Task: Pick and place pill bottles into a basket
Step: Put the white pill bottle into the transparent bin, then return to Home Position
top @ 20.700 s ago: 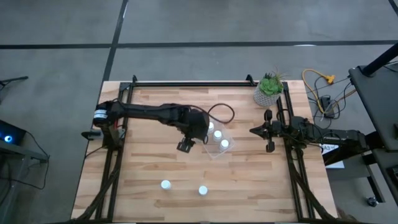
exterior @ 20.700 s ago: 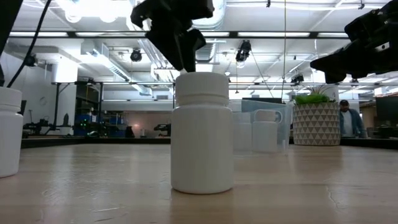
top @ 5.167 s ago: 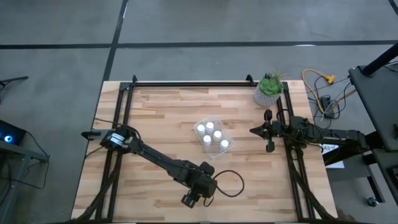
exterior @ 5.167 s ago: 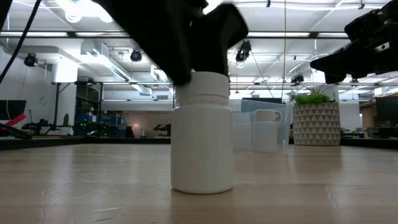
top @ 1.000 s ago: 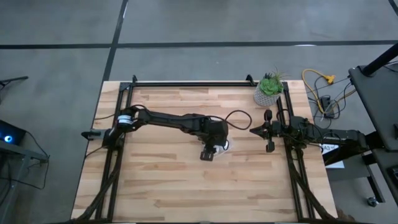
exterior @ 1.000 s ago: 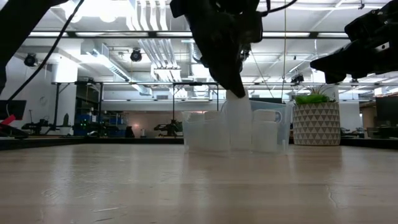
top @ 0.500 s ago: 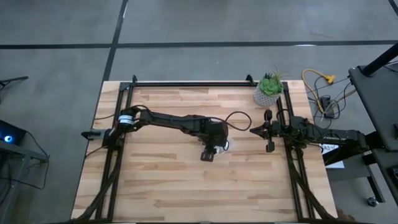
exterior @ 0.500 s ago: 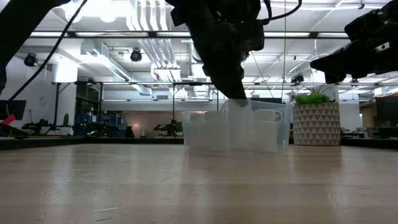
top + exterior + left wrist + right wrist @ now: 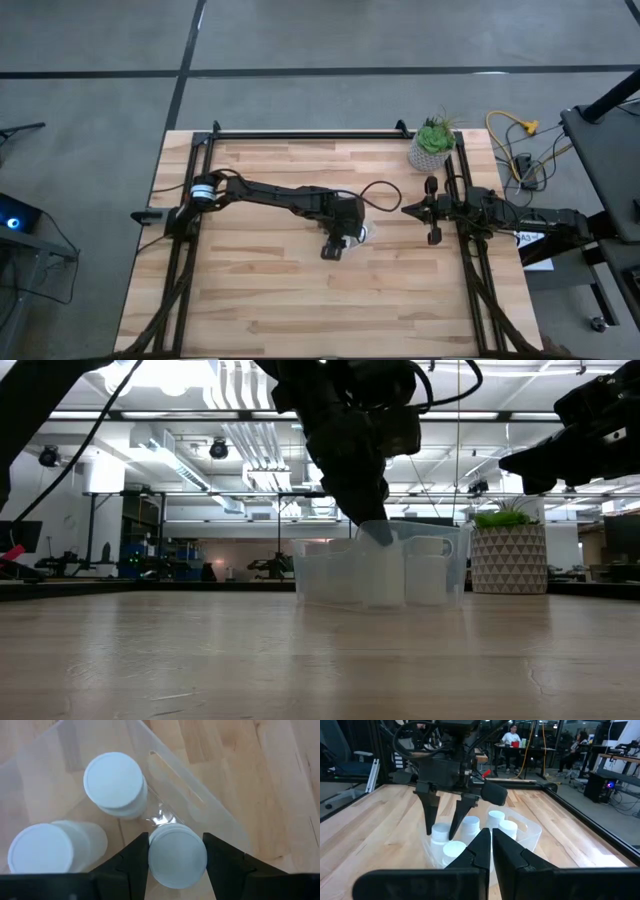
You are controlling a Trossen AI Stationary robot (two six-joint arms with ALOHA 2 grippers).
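The basket, a clear tub, stands mid-table and holds several white pill bottles upright on their bases. My left gripper reaches down into the tub and is shut on one more pill bottle, which sits low inside the tub by its near wall. I cannot tell whether that bottle's base touches the tub floor. My right gripper waits shut and empty at the table's right side, pointing level toward the basket. My left gripper pinches the bottle at its cap between its two fingers, one on each side. The fingers slant steeply down from above and from the table's left. The bottle stands upright below them, inside the basket.
A pale pot with a green plant stands at the far right corner. Black frame rails run along the table's far, left and right edges. Bare wood lies near and left of the basket. People sit in the room beyond.
My left gripper has gone down with the pill bottle, staying shut on it. The bottle was partly above the basket's rim and now sits down inside, level with the others.
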